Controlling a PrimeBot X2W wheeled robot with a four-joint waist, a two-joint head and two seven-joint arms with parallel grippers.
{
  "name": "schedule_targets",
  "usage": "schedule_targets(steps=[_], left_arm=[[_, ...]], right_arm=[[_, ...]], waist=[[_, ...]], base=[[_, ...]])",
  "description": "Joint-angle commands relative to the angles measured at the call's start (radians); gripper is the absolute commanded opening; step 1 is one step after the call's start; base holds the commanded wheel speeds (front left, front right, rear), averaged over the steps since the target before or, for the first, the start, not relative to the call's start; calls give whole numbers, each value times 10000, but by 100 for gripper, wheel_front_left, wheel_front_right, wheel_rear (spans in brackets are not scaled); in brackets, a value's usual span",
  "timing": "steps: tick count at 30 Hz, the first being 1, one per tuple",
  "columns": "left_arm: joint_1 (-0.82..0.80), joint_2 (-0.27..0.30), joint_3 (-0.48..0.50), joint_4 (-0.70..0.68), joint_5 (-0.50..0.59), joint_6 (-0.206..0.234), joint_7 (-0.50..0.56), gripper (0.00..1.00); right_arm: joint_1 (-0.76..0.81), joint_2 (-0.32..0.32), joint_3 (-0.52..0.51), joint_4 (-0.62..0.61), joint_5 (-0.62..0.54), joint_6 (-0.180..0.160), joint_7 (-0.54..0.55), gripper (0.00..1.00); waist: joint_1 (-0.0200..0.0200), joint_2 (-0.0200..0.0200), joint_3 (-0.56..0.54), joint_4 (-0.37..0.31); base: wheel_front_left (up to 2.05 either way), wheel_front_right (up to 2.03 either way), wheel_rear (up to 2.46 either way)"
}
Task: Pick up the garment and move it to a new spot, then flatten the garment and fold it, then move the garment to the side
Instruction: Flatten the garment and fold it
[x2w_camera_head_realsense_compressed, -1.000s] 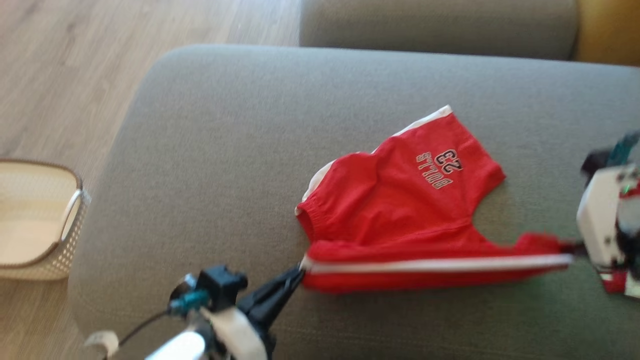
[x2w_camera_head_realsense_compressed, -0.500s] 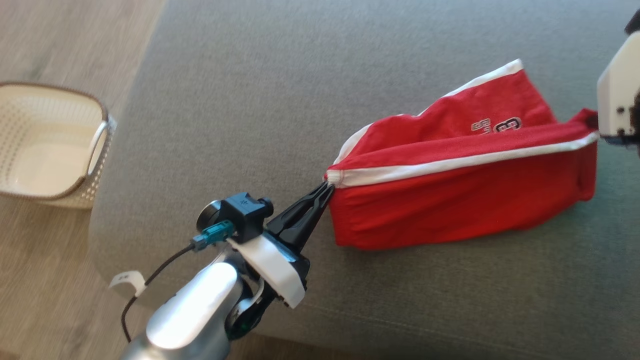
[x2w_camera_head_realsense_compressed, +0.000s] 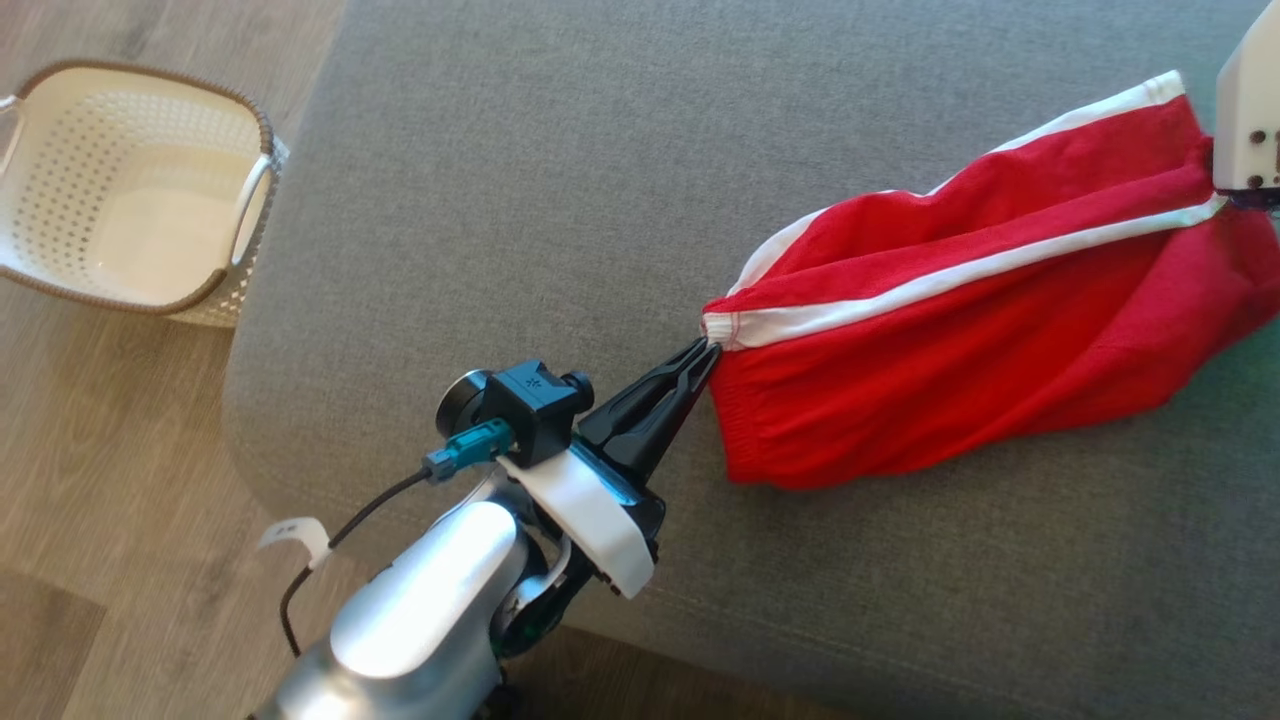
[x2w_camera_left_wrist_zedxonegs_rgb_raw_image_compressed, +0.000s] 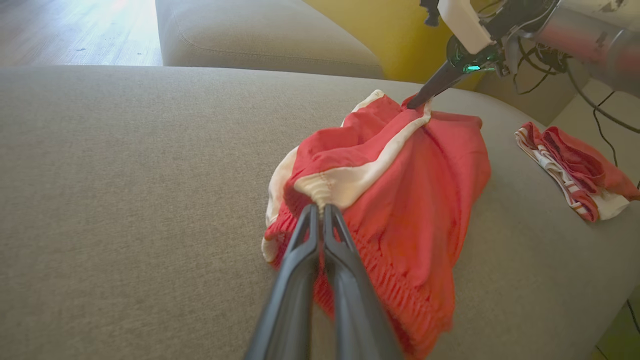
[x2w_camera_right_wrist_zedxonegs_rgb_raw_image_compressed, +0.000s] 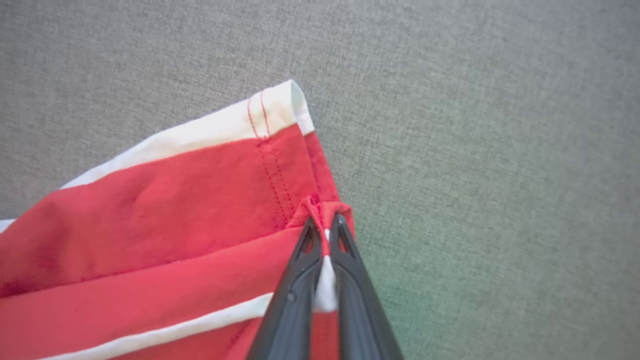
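The red garment, a pair of shorts with a white side stripe, fills the right half of the head view, stretched along that stripe between the two grippers over the grey sofa cushion. Its lower folds sag and seem to rest on the cushion, though the head view alone does not settle that. Near the centre of that frame the left gripper has its jaws pressed together on the elastic waistband corner where the stripe ends. In the right wrist view the right gripper pinches the hem corner at the stripe's other end, white cloth showing between its fingers. A cream perforated basket stands on the wooden floor at the upper left, well apart from the garment. At the right edge of the left wrist view a second red-and-white cloth lies on the cushion, apart from the shorts
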Motion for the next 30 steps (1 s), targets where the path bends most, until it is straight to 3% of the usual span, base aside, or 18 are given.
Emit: schedule_targets(steps=[1,13,14,15,16,24,26,27,30], left_arm=[[-335,43,418,-330,79,11,-123,0],[-367,-210,767,-339,130,10,-124,0],[-356,-225,816,-331,144,10,-124,0],[-342,-241,864,-318,159,10,-124,0],[-329,-257,902,-304,177,10,-124,0],[-267,-392,1278,-51,403,10,-124,0],[-251,-398,1455,44,492,10,-124,19],[-236,-403,1553,102,548,10,-124,33],[-173,-417,1847,280,699,10,-124,87]], right_arm=[[-521,194,35,-195,-137,-4,-145,0],[-1057,90,351,474,-268,-4,-652,0],[-1093,72,388,529,-260,-4,-680,11],[-1130,30,468,546,-295,-4,-760,73],[-1166,-38,475,574,-360,-4,-862,100],[-1441,-6,247,797,-910,-4,-2827,100],[-1471,2,346,949,-899,-4,-3307,100],[-1476,-8,453,1014,-869,-4,-3567,100],[-1451,-72,716,1138,-717,-4,-4492,100]], waist=[[0,0,98,97],[0,0,226,214],[0,0,226,216],[0,0,228,216],[0,0,233,213],[0,0,196,72],[0,0,147,-25],[0,0,116,-82],[0,0,0,-289]], base=[[0,0,0],[0,0,0],[0,0,0],[0,0,0],[0,0,0],[0,0,0],[0,0,0],[0,0,0],[0,0,0]])
